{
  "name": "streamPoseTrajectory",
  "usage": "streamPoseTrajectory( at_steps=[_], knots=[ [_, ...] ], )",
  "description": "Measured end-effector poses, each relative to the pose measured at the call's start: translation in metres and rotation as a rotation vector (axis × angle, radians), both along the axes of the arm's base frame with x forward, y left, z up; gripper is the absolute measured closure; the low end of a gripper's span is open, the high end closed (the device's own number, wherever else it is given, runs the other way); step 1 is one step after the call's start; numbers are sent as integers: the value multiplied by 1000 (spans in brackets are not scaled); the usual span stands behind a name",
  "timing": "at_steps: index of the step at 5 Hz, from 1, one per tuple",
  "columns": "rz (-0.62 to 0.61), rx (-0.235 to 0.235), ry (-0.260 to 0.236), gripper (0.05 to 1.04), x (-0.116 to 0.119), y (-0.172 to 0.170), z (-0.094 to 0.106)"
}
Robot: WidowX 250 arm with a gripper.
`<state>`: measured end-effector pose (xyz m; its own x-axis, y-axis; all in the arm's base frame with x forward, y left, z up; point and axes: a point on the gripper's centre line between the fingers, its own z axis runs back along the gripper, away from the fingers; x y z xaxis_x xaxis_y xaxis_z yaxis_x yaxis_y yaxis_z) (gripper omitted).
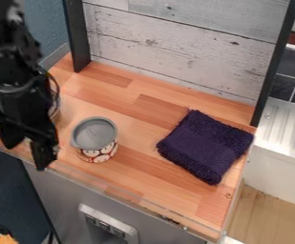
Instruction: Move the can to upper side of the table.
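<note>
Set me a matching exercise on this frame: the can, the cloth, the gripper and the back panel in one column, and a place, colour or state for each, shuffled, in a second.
Column one
1. Can
2. Cloth
3. Gripper
4. Back panel

Column two
A. Pale, weathered-looking boards
B. Upright, with a grey top
C. Open, towards the left of the picture
D. Dark purple, on the right part of the tabletop

Pairs: 1-B, 2-D, 3-C, 4-A
</note>
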<state>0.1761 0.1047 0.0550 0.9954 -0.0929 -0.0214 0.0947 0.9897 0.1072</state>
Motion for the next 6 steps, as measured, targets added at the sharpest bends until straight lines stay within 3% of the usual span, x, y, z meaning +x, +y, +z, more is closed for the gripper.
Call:
streamPoseTrajectory(
  at_steps=[3,6],
  knots=[
    [74,-41,116,83,25,5,-40],
    [40,-45,145,83,68,-24,-54]
  ],
)
